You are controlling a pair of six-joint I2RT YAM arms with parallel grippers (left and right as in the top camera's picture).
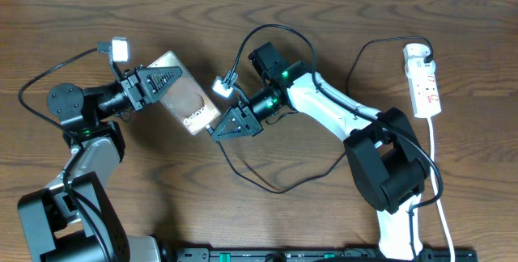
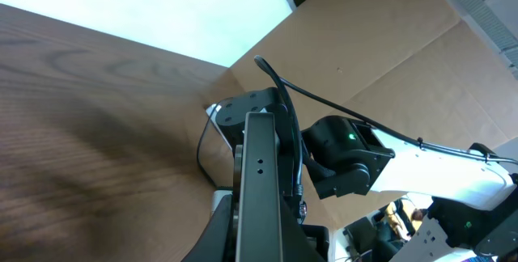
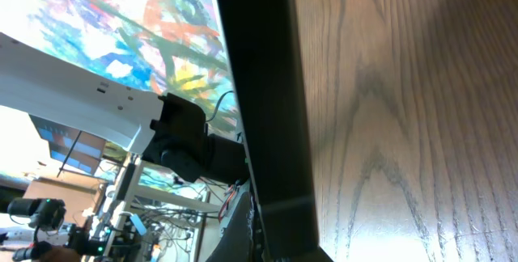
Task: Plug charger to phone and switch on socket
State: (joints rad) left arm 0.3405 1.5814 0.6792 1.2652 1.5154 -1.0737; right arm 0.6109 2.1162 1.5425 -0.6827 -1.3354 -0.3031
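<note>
The phone (image 1: 193, 104) lies diagonally left of centre, brown face up with white "Galaxy" lettering. My left gripper (image 1: 167, 79) is shut on its upper-left end. In the left wrist view the phone (image 2: 267, 181) is at most a thin light edge beside the dark finger. My right gripper (image 1: 215, 129) is shut at the phone's lower-right end, where the charger cable (image 1: 279, 190) starts. The plug tip is hidden. The right wrist view shows a dark edge (image 3: 263, 92) beside one finger (image 3: 271, 238). The white socket (image 1: 422, 80) lies at the far right, away from both grippers.
The charger cable loops toward the table's front, then runs up to the socket. The socket's white cord (image 1: 439, 173) runs down the right side. A thicker black robot cable (image 1: 275, 27) arches over the right arm. The right arm (image 2: 421, 165) fills the space beyond the phone.
</note>
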